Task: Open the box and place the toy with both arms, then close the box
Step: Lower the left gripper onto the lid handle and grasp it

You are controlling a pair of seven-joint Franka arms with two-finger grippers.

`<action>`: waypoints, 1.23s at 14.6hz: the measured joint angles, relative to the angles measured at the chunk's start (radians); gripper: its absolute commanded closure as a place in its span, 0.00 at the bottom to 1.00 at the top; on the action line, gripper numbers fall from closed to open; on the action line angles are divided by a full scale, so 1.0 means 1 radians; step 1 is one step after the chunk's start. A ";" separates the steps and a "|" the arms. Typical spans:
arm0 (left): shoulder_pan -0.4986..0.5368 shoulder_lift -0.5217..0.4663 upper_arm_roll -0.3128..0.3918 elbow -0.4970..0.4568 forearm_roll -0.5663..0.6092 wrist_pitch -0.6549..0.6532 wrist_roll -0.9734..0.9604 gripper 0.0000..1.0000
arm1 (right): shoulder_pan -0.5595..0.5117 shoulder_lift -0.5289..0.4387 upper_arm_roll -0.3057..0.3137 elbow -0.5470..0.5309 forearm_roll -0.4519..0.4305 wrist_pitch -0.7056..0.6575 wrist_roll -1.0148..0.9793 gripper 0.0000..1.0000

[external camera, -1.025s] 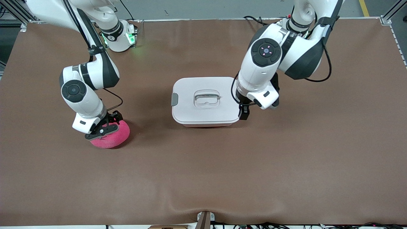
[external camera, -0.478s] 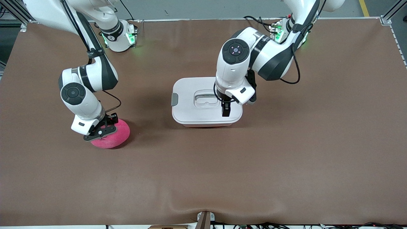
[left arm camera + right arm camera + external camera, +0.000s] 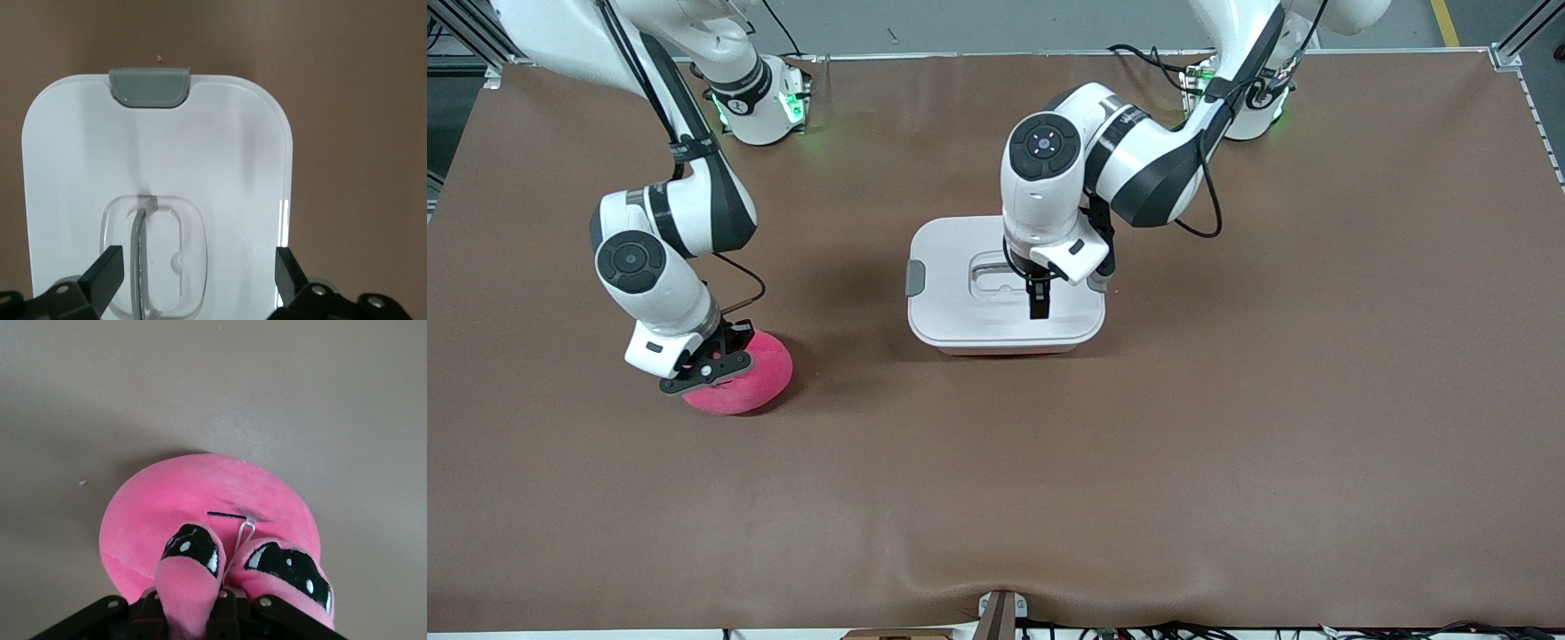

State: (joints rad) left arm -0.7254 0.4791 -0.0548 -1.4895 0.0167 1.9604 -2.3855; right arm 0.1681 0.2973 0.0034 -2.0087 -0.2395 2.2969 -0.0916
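Observation:
The box (image 3: 951,307), a pale pink tub with its white lid (image 3: 220,153) on, stands at the table's middle. A grey clip (image 3: 914,277) sits at its end toward the right arm. My left gripper (image 3: 1039,304) hangs open just over the lid; its fingers (image 3: 100,277) straddle the recessed handle (image 3: 139,253) without touching it. The toy (image 3: 754,378), a hot-pink plush blob, lies on the mat toward the right arm's end. My right gripper (image 3: 710,366) is shut on it, pinching one bulging eye (image 3: 193,550) between its fingers.
A brown mat (image 3: 1227,427) covers the whole table. It lies flat at the edge nearest the front camera (image 3: 996,582). The arms' bases (image 3: 760,107) stand along the edge farthest from that camera.
My left arm swung from beside the box's end to over the lid, its gripper still open. My right gripper closed on the toy's eye bulge.

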 measured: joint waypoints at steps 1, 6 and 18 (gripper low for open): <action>-0.007 0.000 0.000 -0.006 0.000 0.013 -0.016 0.00 | 0.000 0.000 0.000 0.000 0.000 0.000 -0.004 1.00; -0.051 0.001 0.000 -0.059 0.000 0.088 -0.049 0.06 | -0.007 0.000 -0.002 0.002 0.000 0.000 -0.058 1.00; -0.065 -0.001 -0.001 -0.140 0.000 0.189 -0.053 0.55 | -0.026 0.000 -0.002 0.005 0.000 0.000 -0.102 1.00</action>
State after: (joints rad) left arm -0.7899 0.4777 -0.0553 -1.6299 0.0168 2.1489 -2.4381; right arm 0.1420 0.2968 0.0013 -2.0040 -0.2399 2.2969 -0.1936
